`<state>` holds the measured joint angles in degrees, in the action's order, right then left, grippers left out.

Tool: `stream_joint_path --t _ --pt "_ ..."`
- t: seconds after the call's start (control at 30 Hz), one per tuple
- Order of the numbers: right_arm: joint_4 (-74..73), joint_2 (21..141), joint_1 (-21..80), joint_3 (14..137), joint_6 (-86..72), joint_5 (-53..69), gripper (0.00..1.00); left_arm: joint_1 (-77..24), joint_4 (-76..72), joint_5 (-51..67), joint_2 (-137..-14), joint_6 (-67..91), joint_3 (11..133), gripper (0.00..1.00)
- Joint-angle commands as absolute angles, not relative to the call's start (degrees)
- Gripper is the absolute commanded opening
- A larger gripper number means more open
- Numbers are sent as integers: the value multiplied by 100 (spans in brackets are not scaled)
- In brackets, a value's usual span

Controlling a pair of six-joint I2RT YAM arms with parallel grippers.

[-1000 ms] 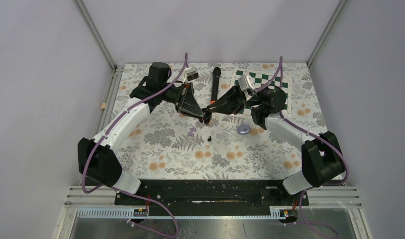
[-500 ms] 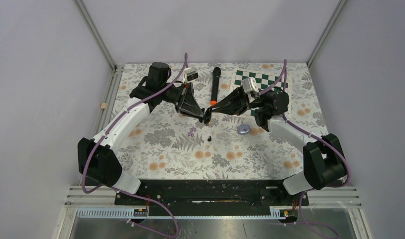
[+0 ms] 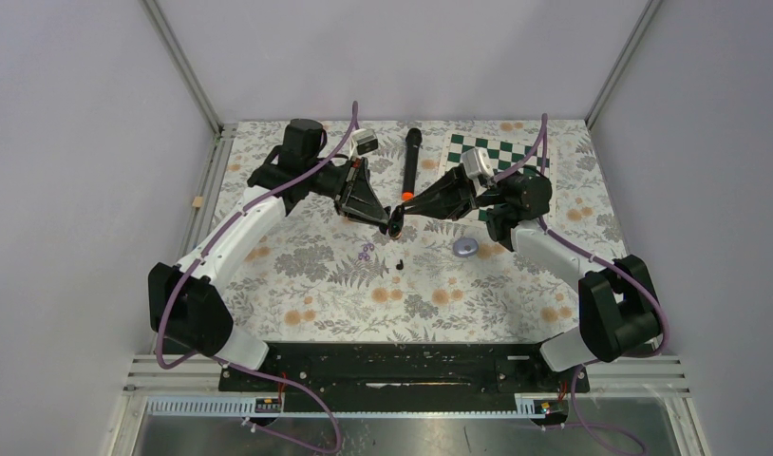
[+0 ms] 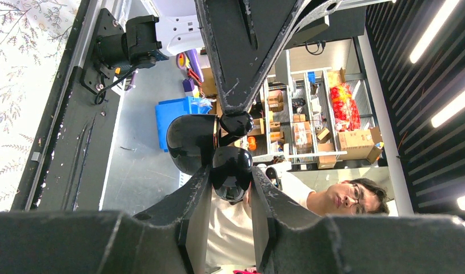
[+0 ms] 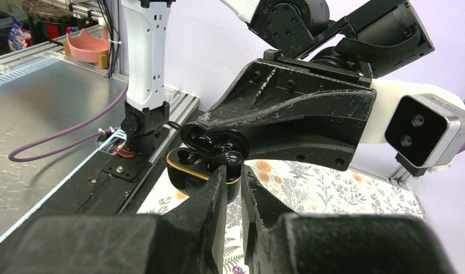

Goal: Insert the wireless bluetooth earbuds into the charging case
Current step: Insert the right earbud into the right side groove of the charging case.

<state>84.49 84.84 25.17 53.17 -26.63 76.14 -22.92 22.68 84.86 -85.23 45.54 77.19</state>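
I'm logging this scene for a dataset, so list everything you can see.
charging case: 1, glossy black, open, held aloft
black earbud: 1, black, lying loose, centre
purple ear tips: small cluster, pale purple, left of it
microphone: 1, black, orange end, far centre
disc: 1, lilac, right of centre
checkerboard: 1, green-white, far right
left end effector: 1, black, shut on charging case
right end effector: 1, black, tips at case, grip unclear
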Motion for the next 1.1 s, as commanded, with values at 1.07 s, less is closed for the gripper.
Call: stream_joint_path --t 1.07 --pt "8517 8743 2872 5745 -3015 8398 0 -2277 -6009 8565 -8806 10864 6526 0"
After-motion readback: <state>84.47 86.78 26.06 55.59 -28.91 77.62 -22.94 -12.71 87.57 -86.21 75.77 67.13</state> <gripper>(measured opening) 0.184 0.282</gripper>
